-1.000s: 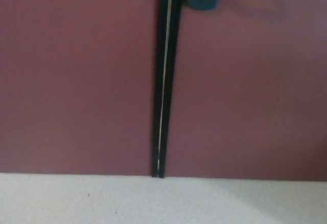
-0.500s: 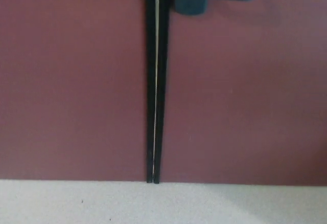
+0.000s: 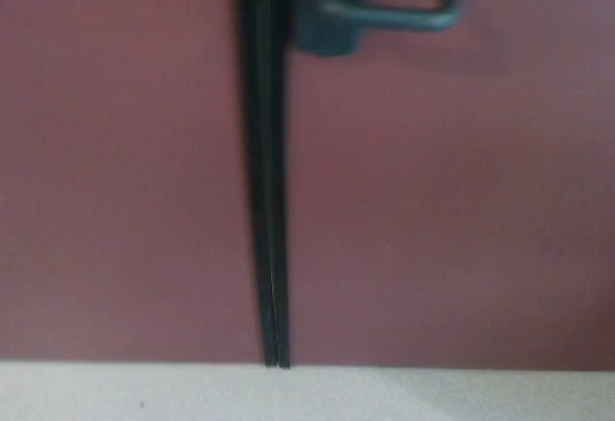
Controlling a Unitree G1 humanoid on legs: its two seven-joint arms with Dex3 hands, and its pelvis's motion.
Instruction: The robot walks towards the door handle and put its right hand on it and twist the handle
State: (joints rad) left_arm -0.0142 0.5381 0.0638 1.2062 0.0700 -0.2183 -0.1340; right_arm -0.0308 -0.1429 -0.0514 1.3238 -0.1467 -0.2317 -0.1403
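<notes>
Now the door handle (image 3: pixel 399 15) shows lower and further left; no hand visible.

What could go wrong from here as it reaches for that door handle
The door handle sits at the very top edge of the blurred head view, so the reach may be poorly guided. Neither hand is in view, so the right hand's approach cannot be checked. The handle sits close to the dark seam between the doors, so a hand drifting left could hit that edge.
</notes>
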